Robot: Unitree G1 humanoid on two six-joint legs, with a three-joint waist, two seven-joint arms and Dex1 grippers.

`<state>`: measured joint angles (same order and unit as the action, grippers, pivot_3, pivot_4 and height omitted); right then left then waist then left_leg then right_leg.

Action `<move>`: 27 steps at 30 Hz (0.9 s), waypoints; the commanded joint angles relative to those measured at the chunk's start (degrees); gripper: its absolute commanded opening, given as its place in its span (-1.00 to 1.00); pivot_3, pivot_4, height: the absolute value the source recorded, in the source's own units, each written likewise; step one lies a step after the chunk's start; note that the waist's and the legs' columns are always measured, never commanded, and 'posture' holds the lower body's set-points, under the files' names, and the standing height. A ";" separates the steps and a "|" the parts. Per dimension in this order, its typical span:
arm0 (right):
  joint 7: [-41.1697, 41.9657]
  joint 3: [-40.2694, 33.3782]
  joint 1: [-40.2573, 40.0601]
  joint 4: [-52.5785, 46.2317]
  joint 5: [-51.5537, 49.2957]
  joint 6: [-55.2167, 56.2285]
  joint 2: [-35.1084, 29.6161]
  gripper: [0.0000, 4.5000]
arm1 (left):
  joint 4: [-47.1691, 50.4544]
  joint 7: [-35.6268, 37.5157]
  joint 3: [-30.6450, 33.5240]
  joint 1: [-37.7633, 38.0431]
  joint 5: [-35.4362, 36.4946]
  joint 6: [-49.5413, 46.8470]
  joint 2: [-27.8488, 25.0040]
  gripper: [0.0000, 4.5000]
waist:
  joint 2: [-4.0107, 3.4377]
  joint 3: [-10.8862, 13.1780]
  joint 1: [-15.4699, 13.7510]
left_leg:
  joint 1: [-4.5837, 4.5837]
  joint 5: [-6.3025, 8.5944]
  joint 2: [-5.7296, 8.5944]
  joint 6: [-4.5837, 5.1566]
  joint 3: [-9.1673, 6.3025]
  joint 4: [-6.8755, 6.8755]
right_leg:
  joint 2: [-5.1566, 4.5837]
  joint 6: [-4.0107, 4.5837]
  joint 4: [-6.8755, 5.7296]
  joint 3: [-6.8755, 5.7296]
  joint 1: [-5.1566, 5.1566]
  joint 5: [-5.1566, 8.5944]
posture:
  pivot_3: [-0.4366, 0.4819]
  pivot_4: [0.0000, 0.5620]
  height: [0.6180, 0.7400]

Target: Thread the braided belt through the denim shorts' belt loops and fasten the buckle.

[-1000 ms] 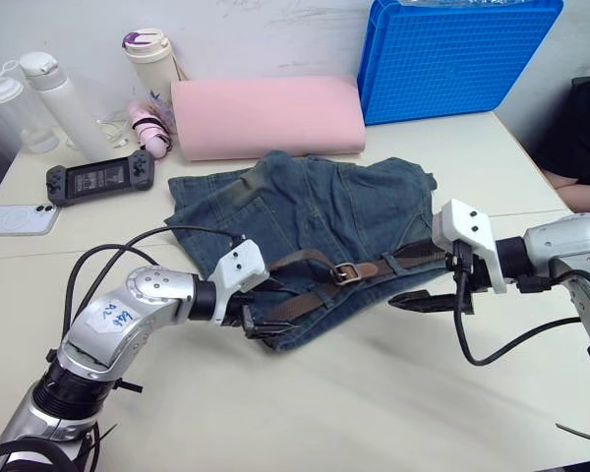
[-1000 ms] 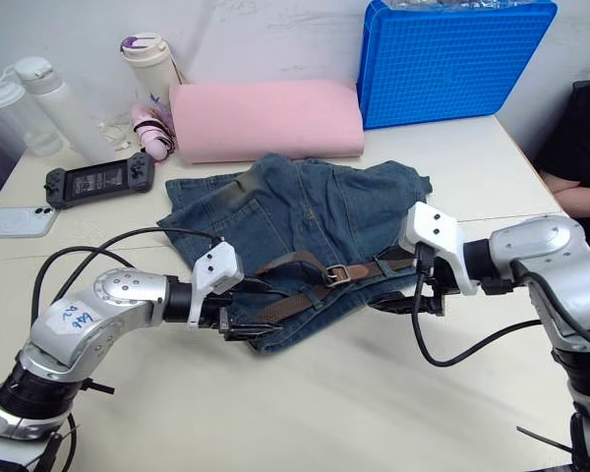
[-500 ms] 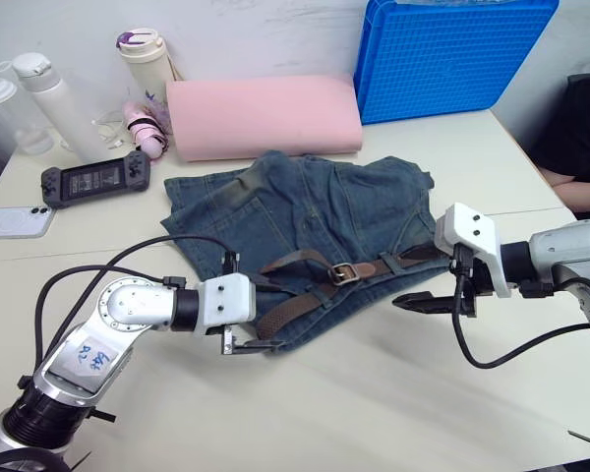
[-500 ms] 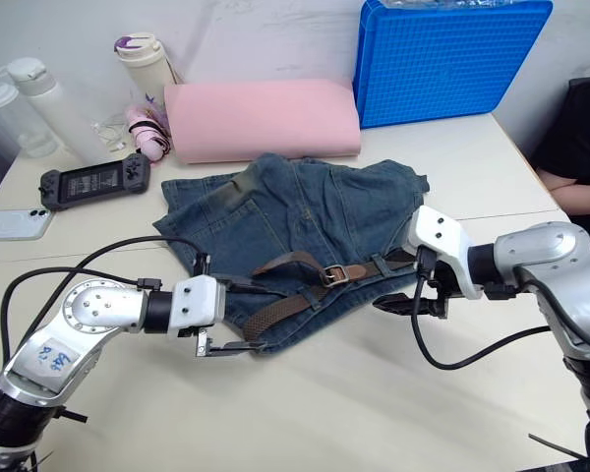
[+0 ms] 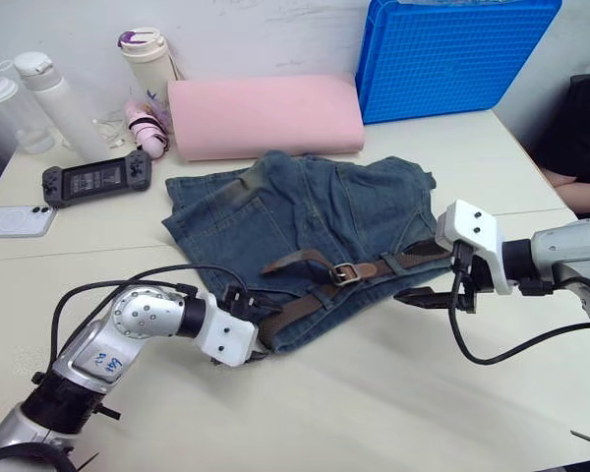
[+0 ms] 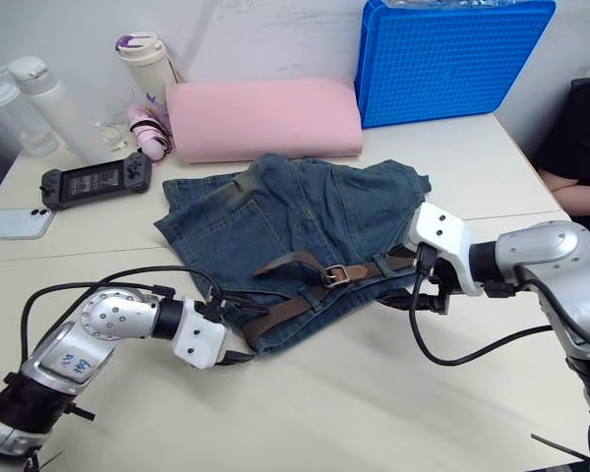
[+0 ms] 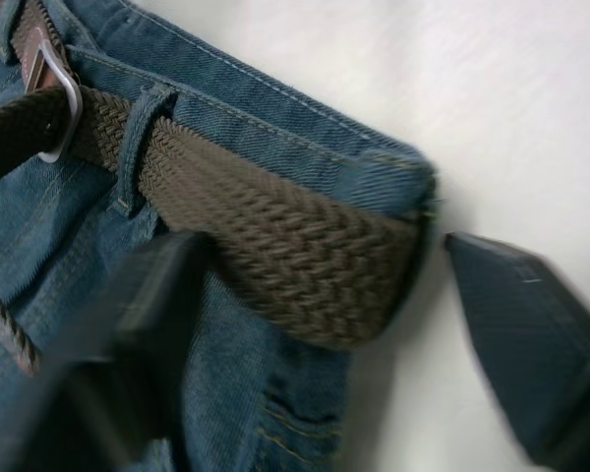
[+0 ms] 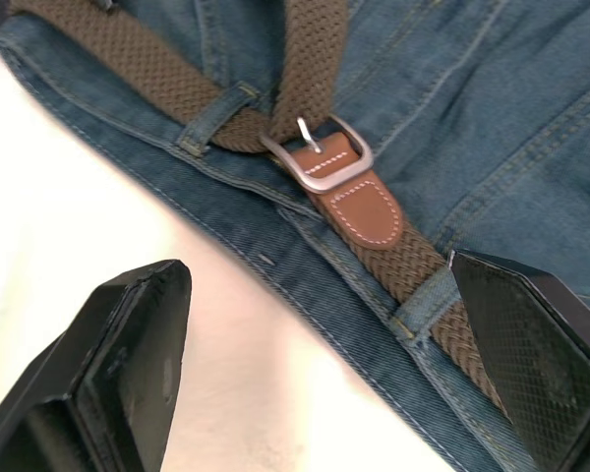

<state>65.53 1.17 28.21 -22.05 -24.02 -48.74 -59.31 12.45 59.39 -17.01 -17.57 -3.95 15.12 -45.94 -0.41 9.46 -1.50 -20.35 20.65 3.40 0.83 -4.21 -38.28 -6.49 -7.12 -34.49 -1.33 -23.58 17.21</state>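
Brown belt already runs through the loops along the waistband of the shorts on the table, and its buckle looks done up. My left gripper is spread wide around the belt's bend at the shorts' corner, gripping nothing. My right gripper hangs wide and empty just beside the buckle, so I think little is left.

Robot lab or test room: plain white counter against scuffed wall, blue plastic crate, water bottles, phone, handheld game console.
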 commanded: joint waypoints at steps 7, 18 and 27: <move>-1.24 1.33 3.07 2.09 1.36 3.59 0.25 1.00 | -8.75 -2.94 7.72 3.74 -0.87 14.56 -7.32 -0.80 | 0.00 0.00 0.27 | 0.03 0.00 -0.04 0.00 0.04 0.00 | 0.00 0.00 -0.06 0.01 -0.05 0.00 | -0.05 -0.47 1.00; -0.54 4.75 6.55 6.03 2.47 7.02 3.20 1.00 | -30.74 2.69 14.01 -2.05 7.81 18.61 -14.56 -0.80 | -0.02 0.01 0.37 | 0.04 0.02 -0.02 0.04 0.10 0.01 | 0.01 0.01 -0.22 -0.13 -0.12 0.00 | -0.05 -0.47 1.00; 0.27 4.09 6.60 5.21 1.21 7.45 4.36 1.00 | -22.97 10.52 22.03 2.57 23.05 -8.12 -18.33 0.85 | -0.01 0.01 1.11 | 0.01 0.05 -0.03 0.09 0.09 -0.01 | 0.00 0.01 -0.27 -0.15 -0.15 0.00 | -0.05 -0.47 1.00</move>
<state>65.39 6.48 33.50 -15.34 -21.89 -42.28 -55.12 -12.70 68.99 1.98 -15.43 15.83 11.55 -62.62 -0.43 9.47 -0.39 -20.33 20.70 3.37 0.92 -4.12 -38.29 -6.49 -7.11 -34.77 -1.46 -23.72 17.22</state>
